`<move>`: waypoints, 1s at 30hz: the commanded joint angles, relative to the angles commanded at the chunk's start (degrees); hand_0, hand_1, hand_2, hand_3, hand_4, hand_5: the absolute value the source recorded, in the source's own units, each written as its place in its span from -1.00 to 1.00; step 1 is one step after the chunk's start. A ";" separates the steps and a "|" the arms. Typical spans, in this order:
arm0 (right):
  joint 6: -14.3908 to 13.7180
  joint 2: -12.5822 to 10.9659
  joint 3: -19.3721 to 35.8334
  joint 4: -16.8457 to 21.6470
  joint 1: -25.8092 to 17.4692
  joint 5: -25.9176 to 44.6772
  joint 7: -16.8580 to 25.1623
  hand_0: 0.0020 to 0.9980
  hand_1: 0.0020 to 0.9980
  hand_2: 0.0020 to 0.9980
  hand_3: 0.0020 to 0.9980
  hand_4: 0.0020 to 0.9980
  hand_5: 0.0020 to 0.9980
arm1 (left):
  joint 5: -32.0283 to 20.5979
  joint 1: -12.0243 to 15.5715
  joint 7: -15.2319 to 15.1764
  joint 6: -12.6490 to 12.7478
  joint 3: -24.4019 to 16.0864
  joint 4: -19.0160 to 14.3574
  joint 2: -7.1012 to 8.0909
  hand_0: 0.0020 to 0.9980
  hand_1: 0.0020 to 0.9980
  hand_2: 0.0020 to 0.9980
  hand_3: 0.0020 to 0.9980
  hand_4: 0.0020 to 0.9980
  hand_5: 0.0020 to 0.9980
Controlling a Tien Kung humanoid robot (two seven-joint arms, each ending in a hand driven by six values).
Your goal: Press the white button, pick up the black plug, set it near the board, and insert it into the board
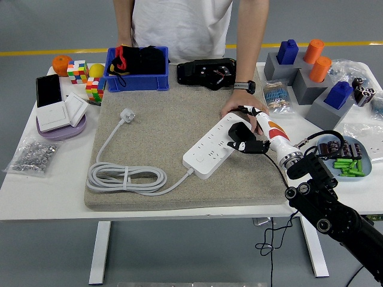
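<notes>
Diagonally across the grey felt mat (155, 128) lies the long white plastic power strip (216, 147), its long axis running from lower left up to upper right. Over the strip's upper-right end, the robot's right hand (250, 134) grasps the black plug (238, 133). A person's hand (234, 109) rests at that same end, just beyond the robot's fingers.
</notes>
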 joint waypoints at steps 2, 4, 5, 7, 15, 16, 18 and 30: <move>-0.33 -0.71 0.76 1.95 -1.34 0.41 0.94 0.86 0.78 0.71 0.76 1.00 -0.52 | -0.17 0.06 -0.03 0.04 0.02 0.00 0.02 0.37 0.36 0.33 0.38 0.23 -0.72; -0.53 -1.35 1.67 3.98 -2.68 0.69 1.92 0.83 0.71 0.62 0.66 1.00 -0.51 | 0.10 0.12 0.05 0.04 -0.31 0.00 0.03 0.37 0.36 0.33 0.38 0.23 -0.72; -0.76 -1.66 2.21 5.10 -3.45 0.88 2.67 0.83 0.71 0.62 0.66 1.00 -0.51 | 0.16 0.16 0.06 0.05 -0.39 0.00 0.03 0.37 0.36 0.33 0.38 0.23 -0.72; -1.21 -2.08 3.09 7.09 -4.67 1.30 3.96 0.83 0.71 0.62 0.66 1.00 -0.51 | 0.25 0.17 0.09 0.02 -0.41 0.00 0.04 0.37 0.36 0.33 0.38 0.23 -0.72; -2.97 -4.15 4.20 13.39 -9.79 3.59 9.82 0.70 0.45 0.30 0.36 1.00 -0.56 | -0.36 -0.09 -0.11 0.07 0.16 0.00 0.00 0.37 0.36 0.33 0.38 0.23 -0.72; -2.92 -4.29 4.11 13.65 -10.41 4.03 10.67 0.70 0.45 0.30 0.36 1.00 -0.56 | -0.19 -0.09 -0.06 0.02 0.13 0.00 -0.01 0.37 0.36 0.33 0.38 0.23 -0.72; -2.83 -4.38 3.96 13.75 -11.10 4.38 11.17 0.70 0.45 0.30 0.36 1.00 -0.56 | -0.09 -0.06 -0.07 0.02 0.06 0.00 -0.01 0.37 0.36 0.33 0.38 0.23 -0.72; -2.31 -4.26 1.40 12.58 -12.71 4.58 11.07 0.71 0.52 0.39 0.39 0.98 -0.54 | 0.30 0.16 0.01 0.03 -0.46 0.00 -0.02 0.38 0.36 0.33 0.38 0.23 -0.72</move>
